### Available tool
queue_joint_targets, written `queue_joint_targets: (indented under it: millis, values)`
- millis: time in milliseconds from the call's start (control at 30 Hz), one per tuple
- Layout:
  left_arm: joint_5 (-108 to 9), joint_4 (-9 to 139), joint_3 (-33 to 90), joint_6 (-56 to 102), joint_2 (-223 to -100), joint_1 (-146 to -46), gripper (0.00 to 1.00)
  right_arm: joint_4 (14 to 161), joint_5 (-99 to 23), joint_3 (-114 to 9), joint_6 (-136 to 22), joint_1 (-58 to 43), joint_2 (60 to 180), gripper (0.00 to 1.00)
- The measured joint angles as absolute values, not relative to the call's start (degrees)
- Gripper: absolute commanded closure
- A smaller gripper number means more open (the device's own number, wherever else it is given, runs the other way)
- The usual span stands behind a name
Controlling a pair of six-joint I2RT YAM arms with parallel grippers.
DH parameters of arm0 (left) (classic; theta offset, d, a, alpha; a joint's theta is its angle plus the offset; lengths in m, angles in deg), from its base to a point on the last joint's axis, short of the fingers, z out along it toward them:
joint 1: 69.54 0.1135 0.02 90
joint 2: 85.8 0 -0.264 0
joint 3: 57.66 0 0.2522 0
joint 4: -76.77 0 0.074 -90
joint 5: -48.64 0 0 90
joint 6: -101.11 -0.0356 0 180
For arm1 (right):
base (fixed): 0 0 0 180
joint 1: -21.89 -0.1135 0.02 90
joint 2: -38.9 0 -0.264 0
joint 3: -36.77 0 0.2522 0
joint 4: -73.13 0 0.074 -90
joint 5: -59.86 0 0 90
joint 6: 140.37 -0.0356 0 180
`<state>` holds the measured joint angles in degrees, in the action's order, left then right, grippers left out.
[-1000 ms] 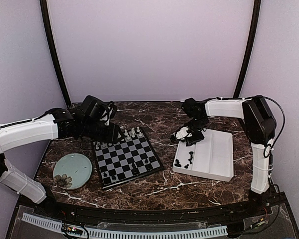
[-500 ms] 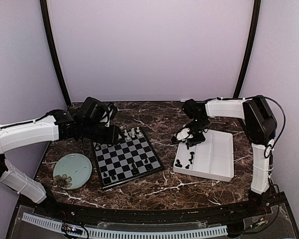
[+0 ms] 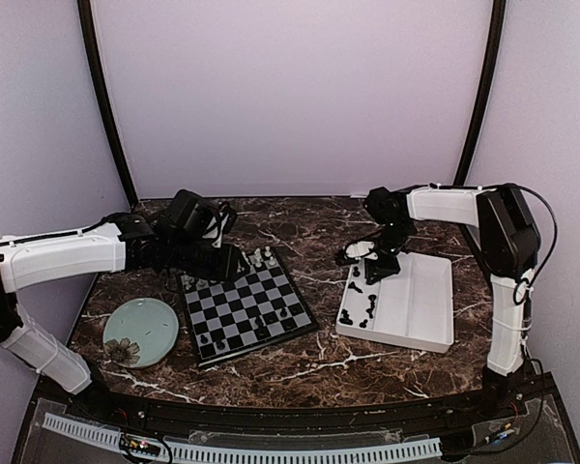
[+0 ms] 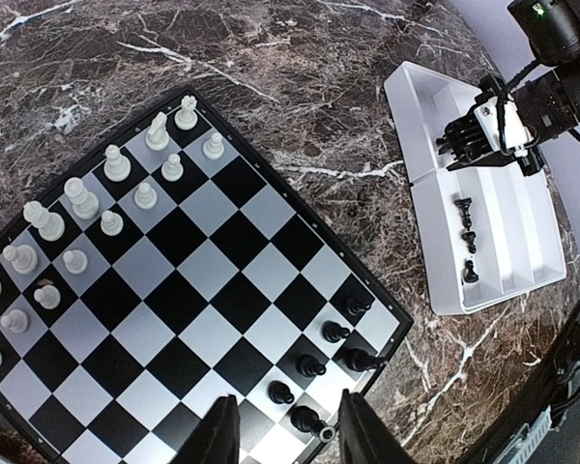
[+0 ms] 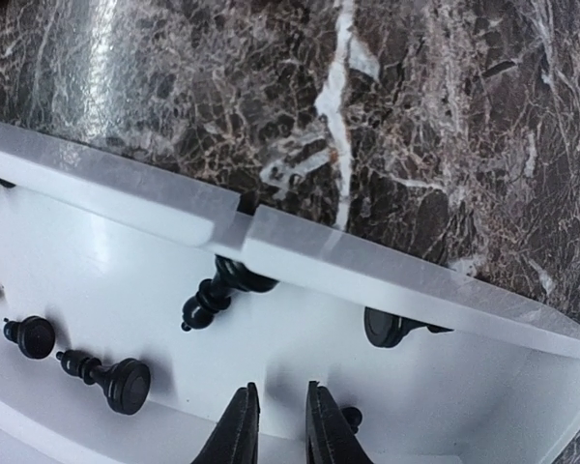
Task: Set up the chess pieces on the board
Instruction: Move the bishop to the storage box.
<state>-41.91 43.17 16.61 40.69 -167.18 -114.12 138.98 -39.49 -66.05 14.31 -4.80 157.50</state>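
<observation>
Reckon the chess pieces (image 5: 126, 385) in the tray (image 5: 367, 275) light and slick; pinch one mid-stem. Over the tray, your right gripper (image 5: 276, 401) sits nearly closed, hold unclear; your left gripper (image 4: 288, 406) gapes empty.

Spreading under everything: dark brown marble-look table (image 3: 309, 358) w/ white veins. Closing in back & both sides: plain pale lilac walls (image 3: 290, 97), evenly lit. Curving up at rear corners: two black poles (image 3: 103, 106). Running along near edge: white slotted cable duct (image 3: 271, 452).
</observation>
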Motion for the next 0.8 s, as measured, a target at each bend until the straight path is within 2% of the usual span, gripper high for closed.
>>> queue_joint_targets:
  millis: [100, 200, 533, 800]
  values:
    - [-42.3, 43.5, 16.9, 40.7, -167.4, -114.1, 0.63, 139.4, -43.0, -66.4, 11.7, -4.4, 157.2, 0.71]
    - [-42.4, 43.8, 17.0, 40.7, -167.4, -114.1, 0.63, 139.2, -46.1, -65.7, 9.2, -4.2, 156.1, 0.68]
    - [-42.8, 44.1, 18.4, 40.7, -167.6, -114.1, 0.63, 137.5, -51.4, -62.8, 1.7, -4.2, 154.1, 0.67]
    - [-42.9, 44.1, 18.8, 40.4, -167.7, -114.1, 0.63, 139.1, -44.7, -62.0, 8.8, -4.9, 151.0, 0.67]
